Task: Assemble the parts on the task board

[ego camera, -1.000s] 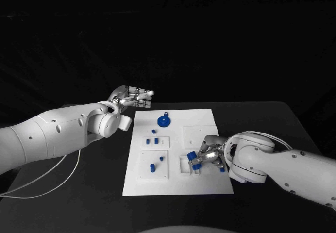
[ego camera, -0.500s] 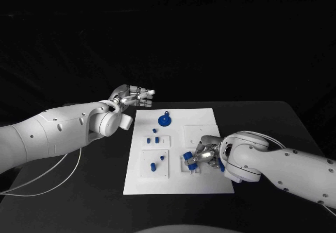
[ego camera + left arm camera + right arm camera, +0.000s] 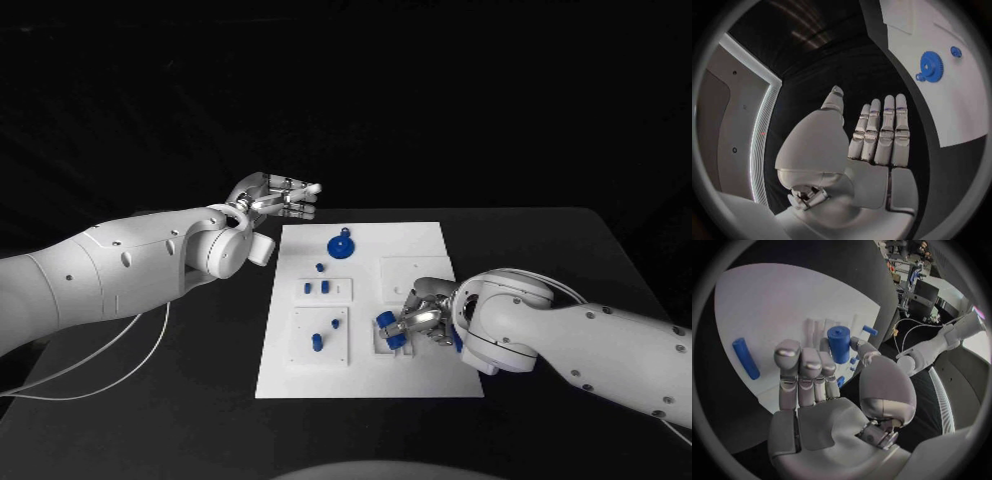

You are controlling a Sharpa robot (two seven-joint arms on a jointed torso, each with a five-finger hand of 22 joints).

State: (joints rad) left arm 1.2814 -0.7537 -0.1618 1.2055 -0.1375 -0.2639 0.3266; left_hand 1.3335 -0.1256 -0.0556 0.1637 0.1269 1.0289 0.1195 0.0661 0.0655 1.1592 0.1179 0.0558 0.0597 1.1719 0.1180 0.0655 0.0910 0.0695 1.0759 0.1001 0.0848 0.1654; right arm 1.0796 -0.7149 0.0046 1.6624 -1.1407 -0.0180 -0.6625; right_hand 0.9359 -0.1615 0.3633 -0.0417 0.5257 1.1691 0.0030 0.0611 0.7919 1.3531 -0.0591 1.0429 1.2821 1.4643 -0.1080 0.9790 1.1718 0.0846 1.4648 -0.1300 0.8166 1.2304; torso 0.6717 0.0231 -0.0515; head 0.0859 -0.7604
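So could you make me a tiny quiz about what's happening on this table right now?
1. True or false: the left hand holds a part.
2. Which hand has the blue plastic cylinder at its fingertips: (a) left, (b) right?
3. Fill in: the round blue toothed gear lies on the flat white ____.

Key: 1 false, it hovers open beyond the board's far corner. 2 b. 3 task board.
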